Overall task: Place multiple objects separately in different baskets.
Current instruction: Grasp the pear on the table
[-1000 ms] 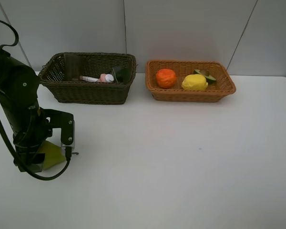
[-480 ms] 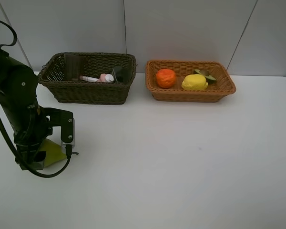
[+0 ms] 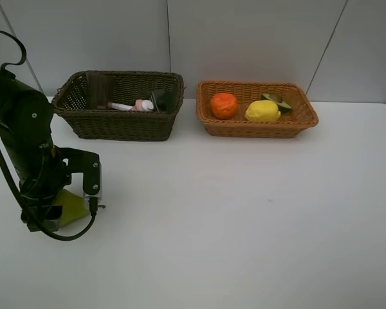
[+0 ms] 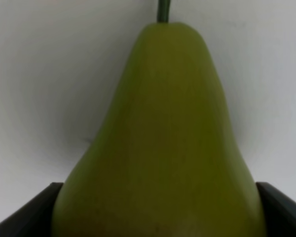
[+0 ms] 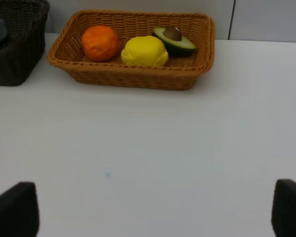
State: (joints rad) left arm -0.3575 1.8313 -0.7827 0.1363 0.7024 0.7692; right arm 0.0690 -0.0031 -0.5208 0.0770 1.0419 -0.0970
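I see my left gripper point(image 4: 155, 217) spread wide around the pear point(image 4: 158, 148), lying on the table point(image 3: 244, 219) at near left, since fruit belongs in the tan basket point(image 3: 257, 129) far right.

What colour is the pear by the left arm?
Green, the pear; clearest in the left wrist view.

Green pear point(image 4: 160, 148) filling view, stem up, between dark end effector point(image 4: 158, 217) fingertips, white table point(image 4: 39, 74)
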